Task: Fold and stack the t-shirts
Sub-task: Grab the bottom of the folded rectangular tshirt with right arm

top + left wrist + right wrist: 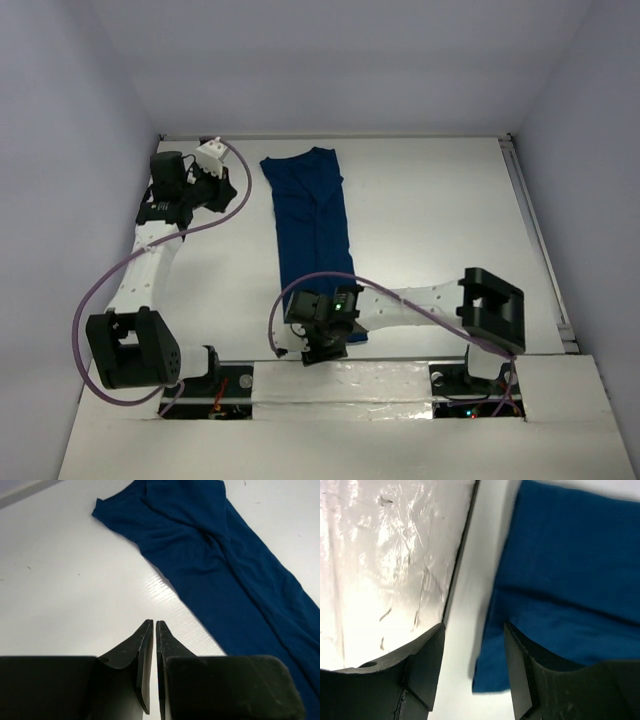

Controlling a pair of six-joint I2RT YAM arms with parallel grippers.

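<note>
1 overhead, 2 wrist close-ups, t-shirt [310, 220] shared

The left gripper [154, 625] points forward over a white table [60, 580], its two dark fingers pressed almost together with only a thin slit between them and nothing caught there. A dark blue t-shirt [225, 570] lies flat ahead and to the right of the fingertips. It is a long, folded, creased strip running from far ahead down past the gripper's right side, near it.

near end of the t-shirt [312, 225] partly hidden beneath the right pincer [322, 350]; both wrist views cut its cloth off at their edges.
</note>
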